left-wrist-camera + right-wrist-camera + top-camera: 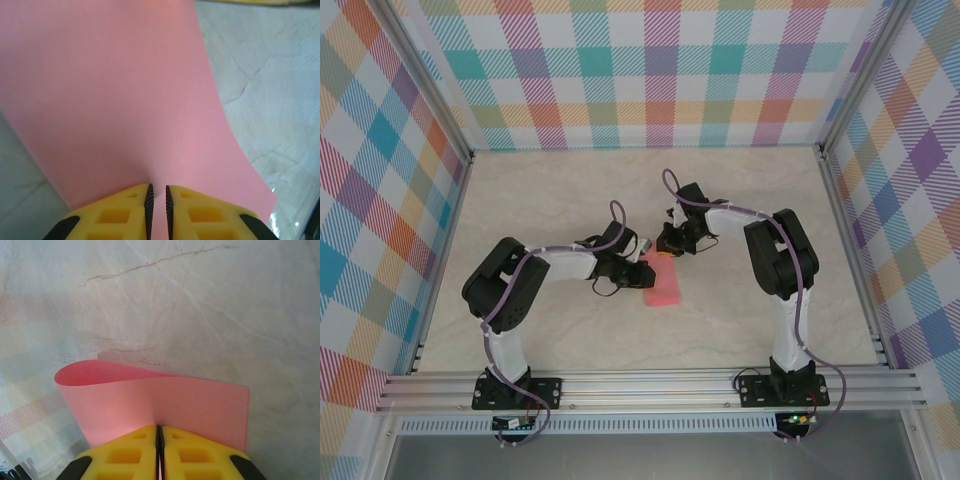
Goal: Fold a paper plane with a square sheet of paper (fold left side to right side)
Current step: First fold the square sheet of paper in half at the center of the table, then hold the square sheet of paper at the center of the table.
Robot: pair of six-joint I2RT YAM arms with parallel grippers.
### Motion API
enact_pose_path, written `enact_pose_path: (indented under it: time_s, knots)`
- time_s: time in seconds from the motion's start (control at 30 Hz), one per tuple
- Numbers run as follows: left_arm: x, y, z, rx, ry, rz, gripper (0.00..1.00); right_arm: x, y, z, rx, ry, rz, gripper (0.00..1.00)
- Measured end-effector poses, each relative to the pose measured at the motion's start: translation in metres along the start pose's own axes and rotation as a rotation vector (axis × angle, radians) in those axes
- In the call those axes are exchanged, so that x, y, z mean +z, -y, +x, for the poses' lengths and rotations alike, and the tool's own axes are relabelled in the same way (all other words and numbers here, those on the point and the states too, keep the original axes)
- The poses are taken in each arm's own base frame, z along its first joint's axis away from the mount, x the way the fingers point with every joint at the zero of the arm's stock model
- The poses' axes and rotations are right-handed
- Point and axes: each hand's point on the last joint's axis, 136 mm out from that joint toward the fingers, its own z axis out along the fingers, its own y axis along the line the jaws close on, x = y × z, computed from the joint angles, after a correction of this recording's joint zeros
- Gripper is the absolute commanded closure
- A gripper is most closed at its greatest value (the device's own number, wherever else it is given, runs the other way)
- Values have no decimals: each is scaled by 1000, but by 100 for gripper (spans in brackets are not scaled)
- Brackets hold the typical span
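At the middle of the desk [550, 200], one square sheet of paper [662, 285], salmon-pink, curled over: thin, light, limp, likely easily creased; left end effector [157, 194] slightly open over it and right end effector [160, 434] pinched onto its edge, the sensible hold.

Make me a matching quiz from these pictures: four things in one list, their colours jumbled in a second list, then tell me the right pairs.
Things:
1. square sheet of paper
2. table
3. walls
4. fingers of the left hand

Colours:
A. yellow
B. salmon pink
C. many-coloured plaid
D. pale marble with thin veins

Pairs: 1-B; 2-D; 3-C; 4-A
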Motion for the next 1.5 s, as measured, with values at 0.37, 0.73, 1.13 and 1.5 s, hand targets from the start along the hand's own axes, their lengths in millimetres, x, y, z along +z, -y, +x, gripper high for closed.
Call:
enact_pose_path:
  time_s: [0.37,0.73,1.13,1.5]
  knots:
    - [-9,4,39,22,-32,6,82,0,0,1,4,-7,2,89]
    - [-5,16,58,49,-66,18,81,0,1,2,7,-10,5,89]
    - [-36,34,81,48,-91,33,77,0,0,2,5,-11,1,88]
    - [-37,49,-10,24,27,74,78,0,0,2,2,-12,1,88]
